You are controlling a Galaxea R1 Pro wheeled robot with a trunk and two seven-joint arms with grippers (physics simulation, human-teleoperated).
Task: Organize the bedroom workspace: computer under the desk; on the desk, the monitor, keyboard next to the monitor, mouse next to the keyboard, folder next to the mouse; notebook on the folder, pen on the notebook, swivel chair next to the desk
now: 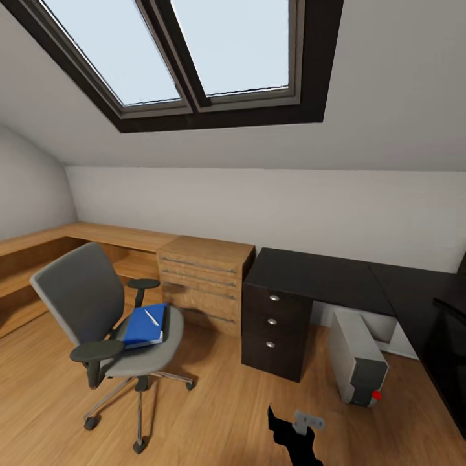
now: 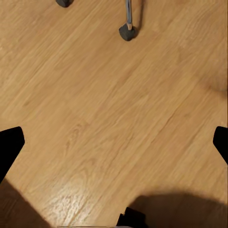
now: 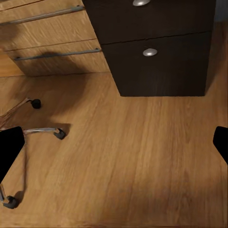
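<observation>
Low — both grippers (image 2: 114, 142) (image 3: 114, 142) spread wide over wood floor (image 2: 109, 95).

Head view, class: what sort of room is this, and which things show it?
Probably an attic room used as a home office: a skylight set in a sloped ceiling, a black desk with a computer under it, and a swivel chair on a wood floor.

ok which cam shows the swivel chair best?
Head view: the whole swivel chair is there, with the blue folder on its seat. The left wrist view catches just two castors; the right wrist view shows some base legs and castors.
</observation>
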